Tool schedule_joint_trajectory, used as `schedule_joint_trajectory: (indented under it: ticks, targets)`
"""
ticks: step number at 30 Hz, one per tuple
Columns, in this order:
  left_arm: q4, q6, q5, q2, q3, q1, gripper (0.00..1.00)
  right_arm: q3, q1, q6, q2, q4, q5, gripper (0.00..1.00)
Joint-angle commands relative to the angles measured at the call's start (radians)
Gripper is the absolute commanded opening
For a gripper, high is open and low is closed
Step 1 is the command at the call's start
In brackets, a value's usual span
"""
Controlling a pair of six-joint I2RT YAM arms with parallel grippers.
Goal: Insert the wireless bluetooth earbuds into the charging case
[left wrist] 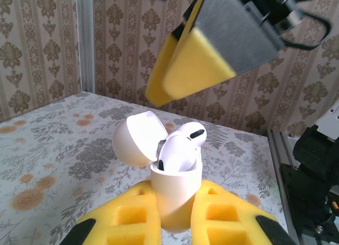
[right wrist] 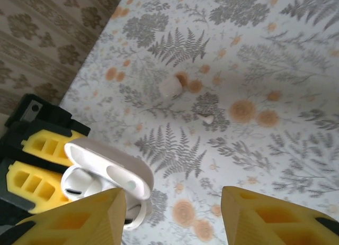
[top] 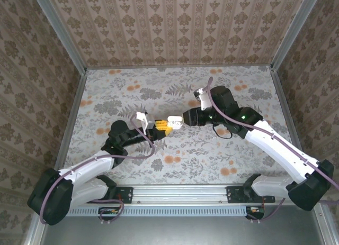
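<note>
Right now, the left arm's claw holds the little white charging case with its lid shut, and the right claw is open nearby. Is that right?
Not quite: the lid is swung open, with the earbuds sitting inside, as the left wrist view shows. The left gripper does hold the charging case, and the right gripper is open nearby.

**Three cameras meeting at mid-table**

Your top external view looks down from high behind the near edge, far enough back to take in the whole table (top: 222, 155) and its walls. Your left wrist view sits low and very close, facing level across the tabletop toward a wall. Your right wrist view looks steeply down from close above. All three share the charging case (top: 174, 122) at mid-table.
</note>
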Motion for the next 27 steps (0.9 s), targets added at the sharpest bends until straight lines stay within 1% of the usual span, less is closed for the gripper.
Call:
schedule_joint_trajectory:
  ticks: [1,7,11,17,27]
  targets:
    - [0.090,-0.056,0.037,0.012,0.006,0.004,0.00,-0.043,-0.012,0.071,-0.043,0.154,-0.203,0.52]
    - [0.107,-0.076,0.044,0.028,0.018,0.006,0.00,-0.122,-0.010,0.069,-0.097,0.212,-0.239,0.52]
    - [0.111,-0.083,0.045,0.033,0.021,0.006,0.00,-0.139,-0.006,0.042,-0.116,0.192,-0.215,0.52]
    - [0.111,-0.088,0.046,0.038,0.027,0.004,0.00,-0.126,0.009,-0.022,-0.089,0.135,-0.178,0.52]
    - [0.110,-0.089,0.050,0.050,0.041,0.003,0.00,-0.109,0.019,-0.078,-0.048,0.077,-0.123,0.50]
